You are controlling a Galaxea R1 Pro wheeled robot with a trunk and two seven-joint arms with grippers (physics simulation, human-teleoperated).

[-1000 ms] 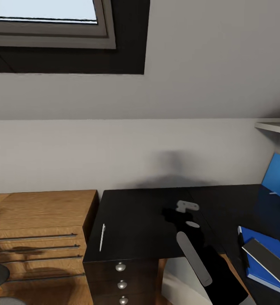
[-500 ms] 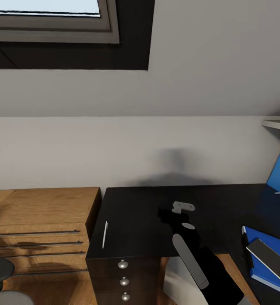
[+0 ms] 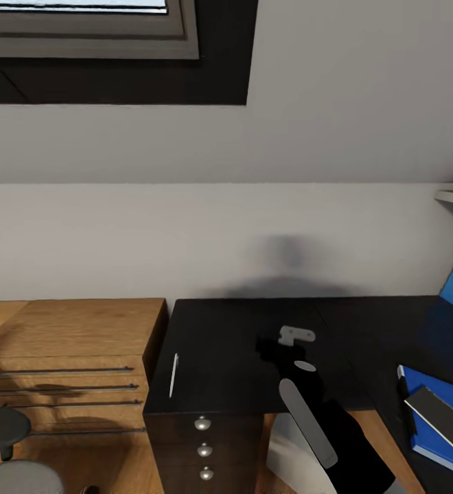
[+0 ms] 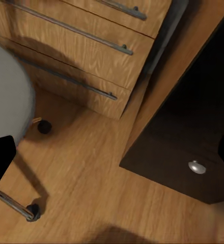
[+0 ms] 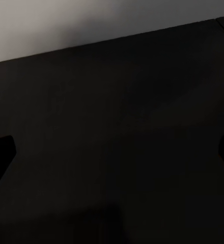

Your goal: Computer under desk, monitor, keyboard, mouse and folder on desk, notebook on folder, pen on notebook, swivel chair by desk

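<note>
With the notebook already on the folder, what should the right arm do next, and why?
Probably swing the right gripper toward the pen. The white pen lies alone near the desk's left edge, above the drawers, while the notebook already rests on the folder. The gripper hangs over bare desk, apparently empty.

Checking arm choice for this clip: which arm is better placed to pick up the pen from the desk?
Right, probably. The right hand hovers over the desk, a short way from the pen near the desk's left edge. The left wrist view looks at floor and drawers, low beside the desk.

text: none legible | labels: none, as far as visible
</note>
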